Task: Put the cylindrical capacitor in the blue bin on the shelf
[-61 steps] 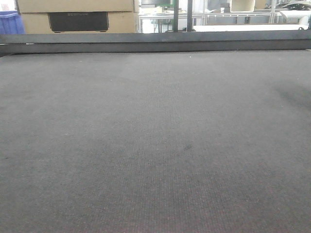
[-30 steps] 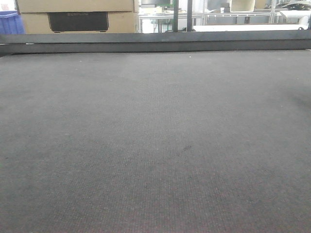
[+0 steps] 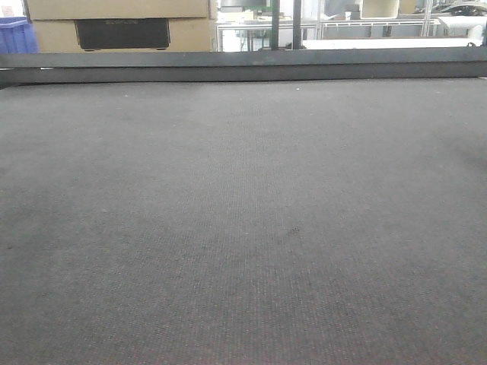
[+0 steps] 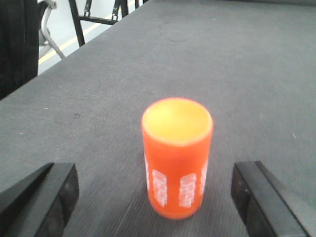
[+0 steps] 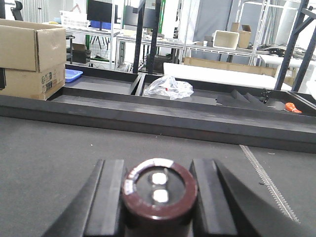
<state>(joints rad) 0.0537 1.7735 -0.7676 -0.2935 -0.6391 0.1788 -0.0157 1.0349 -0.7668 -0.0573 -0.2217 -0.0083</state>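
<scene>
In the right wrist view my right gripper [image 5: 158,167] is shut on the cylindrical capacitor [image 5: 159,190], a stubby dark brown cylinder whose top with two silvery terminals faces the camera, above the dark mat. In the left wrist view my left gripper [image 4: 155,174] is open, its black fingers [image 4: 59,185] wide apart on either side of an upright orange cylinder [image 4: 177,158] with white markings, not touching it. Neither gripper shows in the front view. The stainless-steel shelf is out of view.
The dark table mat [image 3: 243,228] fills the front view, with a raised black rail [image 3: 243,65] along its far edge. Behind it are cardboard boxes [image 3: 122,23] and a blue crate [image 3: 15,36]. The right wrist view shows black trays, a crumpled plastic bag [image 5: 169,88] and a small blue tray [image 5: 73,75].
A dark shadow at the right edge of the mat in the front view has faded. A faint shadow has appeared at the left edge of the mat.
</scene>
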